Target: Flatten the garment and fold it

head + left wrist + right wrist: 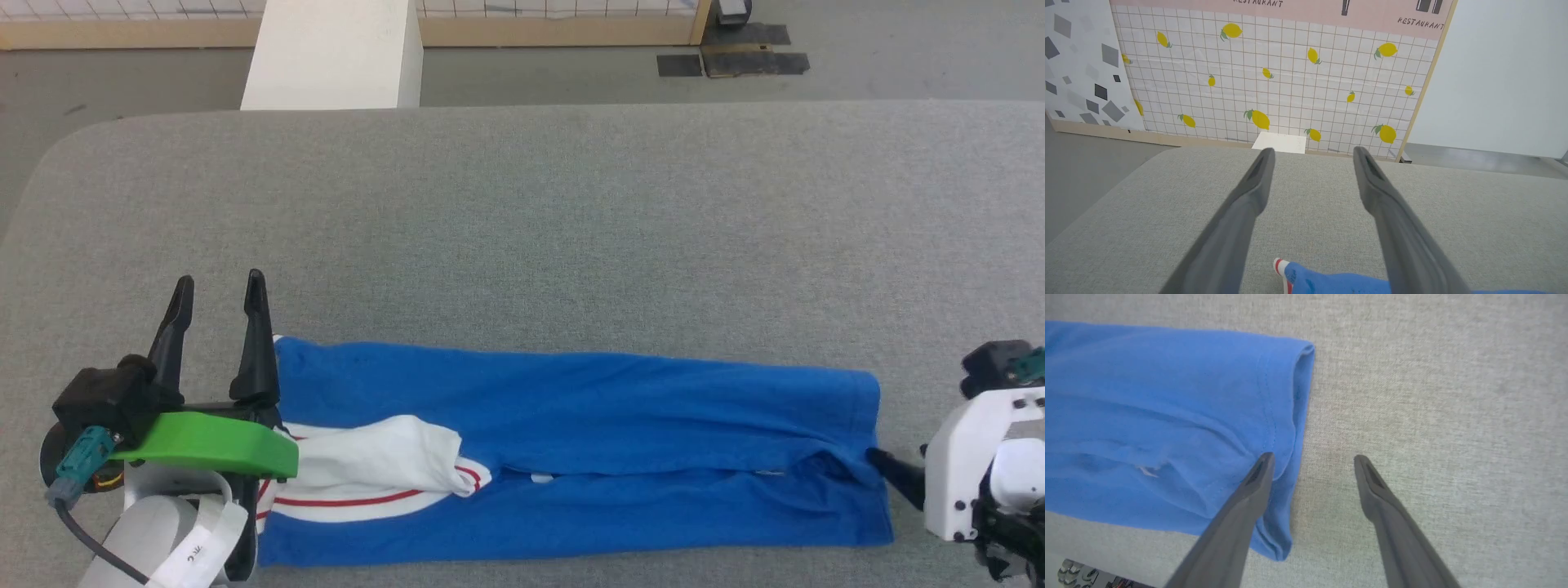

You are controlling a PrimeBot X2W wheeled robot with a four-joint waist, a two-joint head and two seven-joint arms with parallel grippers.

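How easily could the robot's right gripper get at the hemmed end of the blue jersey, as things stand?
Probably easily, yes. The right gripper is open at the hemmed end of the jersey, one finger over the cloth, the other over the bare grey fabric surface. Nothing stands between them.

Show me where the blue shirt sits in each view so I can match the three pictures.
Head view: the shirt lies as a long strip across the lower middle.
Left wrist view: one blue corner at the bottom edge, between the fingers of the left claw.
Right wrist view: its hem end covers the left half, under one finger of the right claw.
Shared landmark: the grey cloth surface beneath it.
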